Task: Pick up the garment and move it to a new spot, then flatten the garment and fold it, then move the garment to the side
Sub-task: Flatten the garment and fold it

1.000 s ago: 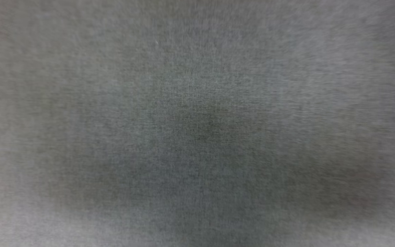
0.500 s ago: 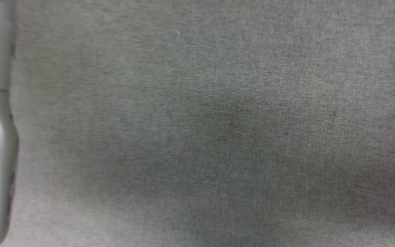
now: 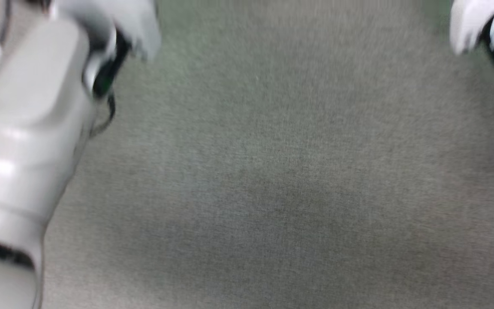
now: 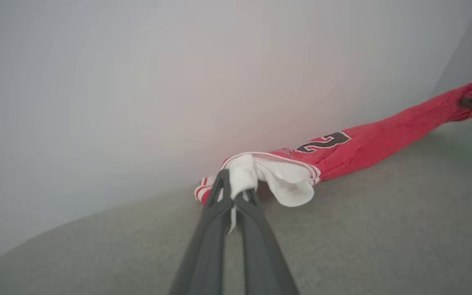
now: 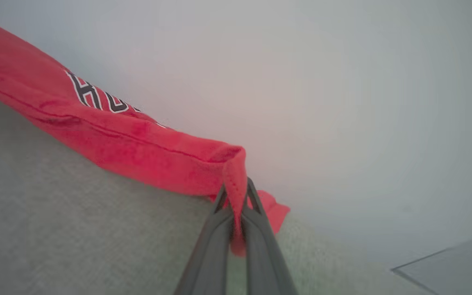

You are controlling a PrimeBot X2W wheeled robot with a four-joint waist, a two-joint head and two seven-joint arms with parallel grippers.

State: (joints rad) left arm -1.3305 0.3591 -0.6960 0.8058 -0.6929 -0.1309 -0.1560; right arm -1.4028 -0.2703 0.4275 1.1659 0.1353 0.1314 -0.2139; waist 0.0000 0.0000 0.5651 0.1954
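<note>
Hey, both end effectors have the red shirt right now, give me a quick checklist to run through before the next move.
1. Left end effector shut on the white sleeve of the shirt: ok.
2. Right end effector shut on a red edge of the shirt: ok.
3. Shirt strung between both end effectors: ok.
4. Shirt spread flat: not ok, bunched into a narrow band.
5. Shirt lifted off the grey surface: cannot tell.
6. Head view sharp enough to aim: not ok, blurred.

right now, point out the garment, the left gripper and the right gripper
garment [image 4: 375,143], left wrist view, red body beside the lettering
left gripper [image 4: 236,191], left wrist view, between jaws shut on white sleeve
right gripper [image 5: 236,192], right wrist view, between jaws shut on red hem
</note>
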